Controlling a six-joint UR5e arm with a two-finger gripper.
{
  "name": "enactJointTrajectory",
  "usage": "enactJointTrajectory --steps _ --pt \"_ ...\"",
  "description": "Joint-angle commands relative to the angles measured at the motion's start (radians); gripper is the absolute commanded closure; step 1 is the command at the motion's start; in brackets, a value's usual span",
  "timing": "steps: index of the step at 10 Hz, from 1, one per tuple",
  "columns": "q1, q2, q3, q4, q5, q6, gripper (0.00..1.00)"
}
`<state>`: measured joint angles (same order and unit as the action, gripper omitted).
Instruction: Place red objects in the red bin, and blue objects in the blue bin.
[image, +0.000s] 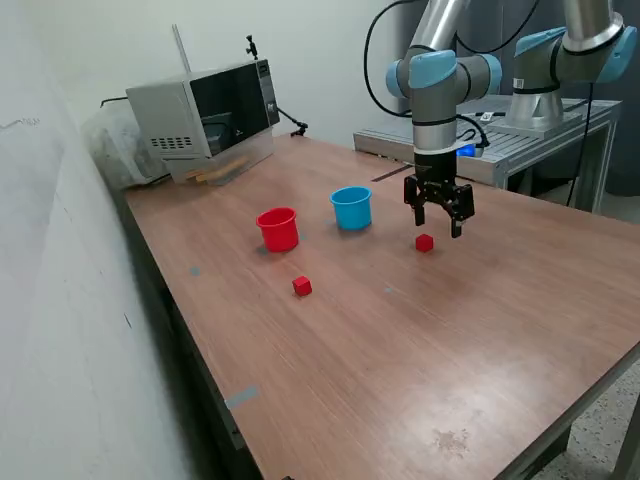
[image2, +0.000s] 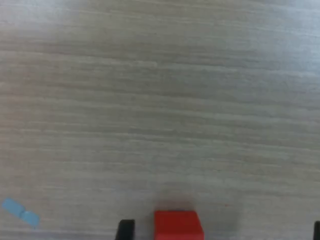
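Your gripper (image: 440, 222) hangs spread wide and empty just above a red cube (image: 425, 243) on the table (image: 480, 340), beside the blue cup (image: 351, 207). Centre both fingers around this cube before you descend and close. The red cup (image: 279, 229) stands beside the blue cup. No legible writing appears.

The gripper (image: 440, 220) hangs just above the tabletop (image: 400, 340), fingers (image: 456, 226) spread and pointing down, holding nothing. 1 red cube (image: 425, 242) sits just beside it, toward the exterior view's left. A 2nd red cube (image: 302, 286) lies well apart, near the red cup (image: 278, 229). The blue cup (image: 351, 207) stands upright beside the red one. A microwave (image: 205, 117) sits at the far end.
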<state>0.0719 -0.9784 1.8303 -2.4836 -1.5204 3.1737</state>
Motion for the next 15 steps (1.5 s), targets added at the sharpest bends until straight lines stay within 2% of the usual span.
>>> enactJointTrajectory --steps 1,5,8,14,15 --pt "-0.001 0.023 -0.009 -0.003 -0.001 -0.001 0.00" --pt "-0.003 0.044 -0.016 -0.024 -0.003 -0.001 0.00" --pt "-0.003 0.056 -0.022 -0.040 -0.024 -0.001 0.00" --pt "-0.035 0.060 -0.032 -0.040 -0.024 -0.005 0.00" --pt "-0.043 0.060 -0.031 -0.040 -0.024 -0.005 1.00"
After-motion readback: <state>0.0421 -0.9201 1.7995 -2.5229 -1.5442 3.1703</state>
